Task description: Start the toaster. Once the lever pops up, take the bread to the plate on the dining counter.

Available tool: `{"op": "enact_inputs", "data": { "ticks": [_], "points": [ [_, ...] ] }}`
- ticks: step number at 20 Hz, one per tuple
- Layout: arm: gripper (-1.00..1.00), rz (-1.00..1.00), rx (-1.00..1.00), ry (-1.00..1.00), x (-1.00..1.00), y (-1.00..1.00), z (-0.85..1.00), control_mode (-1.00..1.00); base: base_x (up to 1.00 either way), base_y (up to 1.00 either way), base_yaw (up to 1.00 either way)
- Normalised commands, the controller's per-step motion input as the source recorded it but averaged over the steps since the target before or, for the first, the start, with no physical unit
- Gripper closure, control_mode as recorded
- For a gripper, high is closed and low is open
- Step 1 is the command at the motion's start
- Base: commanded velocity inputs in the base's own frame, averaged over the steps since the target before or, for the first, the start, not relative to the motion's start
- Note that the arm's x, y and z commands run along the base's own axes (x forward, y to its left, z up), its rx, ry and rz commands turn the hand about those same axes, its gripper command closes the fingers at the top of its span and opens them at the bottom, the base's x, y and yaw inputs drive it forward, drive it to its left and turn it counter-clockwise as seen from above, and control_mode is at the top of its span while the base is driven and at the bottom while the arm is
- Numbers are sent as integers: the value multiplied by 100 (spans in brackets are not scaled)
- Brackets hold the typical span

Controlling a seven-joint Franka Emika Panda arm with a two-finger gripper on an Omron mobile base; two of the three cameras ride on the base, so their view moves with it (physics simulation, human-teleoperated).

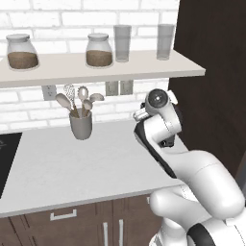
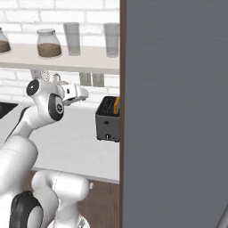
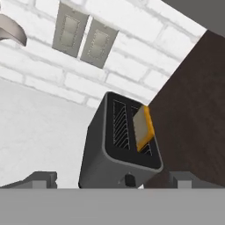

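Observation:
The dark grey toaster [image 3: 99,149] stands on the white worktop [image 3: 39,123] against the brick wall, beside a dark cabinet side. A golden-yellow slice of bread [image 3: 143,127] sticks up out of its right-hand slot. A small knob [image 3: 128,179] sits low on the narrow face turned toward me. My gripper [image 3: 113,179] hangs a little above and in front of the toaster, open, with its fingertips [image 3: 41,178] wide apart and nothing between them. From the right base view the toaster [image 2: 107,125] and bread [image 2: 116,106] lie just right of my hand [image 2: 75,93]. The plate and the dining counter are out of view.
A tall grey panel [image 2: 173,111] cuts off the toaster's right side. A cup of utensils [image 1: 80,124] stands at the back of the worktop, and a black cooktop [image 1: 7,158] lies at the left. A shelf [image 1: 96,67] above carries jars and glasses. Wall sockets [image 3: 83,37] sit behind the toaster.

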Motion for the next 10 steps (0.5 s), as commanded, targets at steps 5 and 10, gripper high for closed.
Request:
{"op": "enact_inputs", "data": {
  "ticks": [5,10],
  "points": [
    [-100,-7,8,0,26,-28,-11,-100,0,0,0],
    [-100,-13,13,0,44,-15,-9,-100,0,0,0]
  ]
}}
